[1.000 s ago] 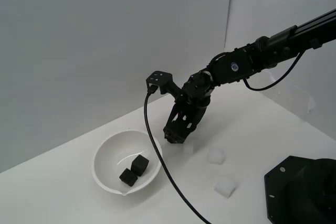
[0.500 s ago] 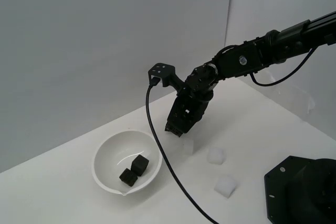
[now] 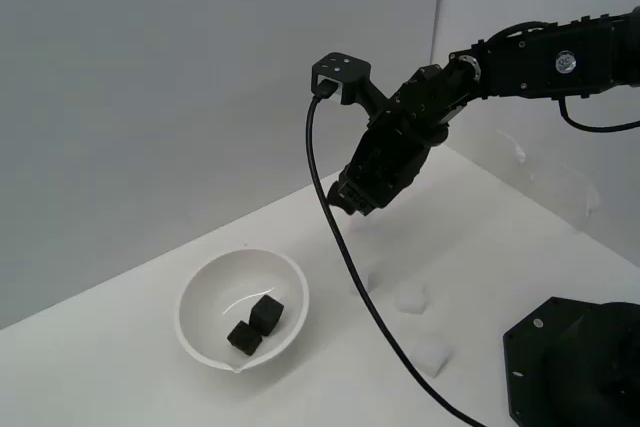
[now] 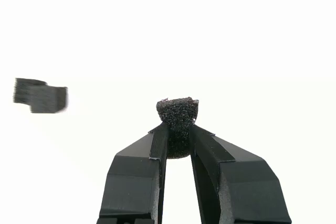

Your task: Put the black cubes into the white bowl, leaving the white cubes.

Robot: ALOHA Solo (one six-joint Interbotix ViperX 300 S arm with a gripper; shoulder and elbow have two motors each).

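Observation:
My gripper [image 3: 354, 203] hangs in the air, up and to the exterior view's right of the white bowl [image 3: 205, 287]. In the wrist view the gripper [image 4: 177, 130] is shut on one black cube [image 4: 177, 110], pinched between both fingertips. Two more black cubes [image 3: 266, 313] [image 3: 244, 337] lie inside the bowl; they show as a dark blurred shape [image 4: 40, 95] in the washed-out wrist view. Three white cubes lie on the table to the exterior view's right of the bowl: one nearest it [image 3: 362, 277], one further right [image 3: 411, 298], one nearer the front [image 3: 430, 354]. A fourth is not visible.
The arm's black cable [image 3: 345, 257] hangs from the wrist camera mount down across the table past the bowl. A black base [image 3: 575, 367] fills the exterior view's lower right corner. A wall stands behind the white table.
The gripper has risen from the table beside the nearest white cube, moving up and toward the exterior view's right, carrying the black cube. The bowl and its two cubes have not moved.

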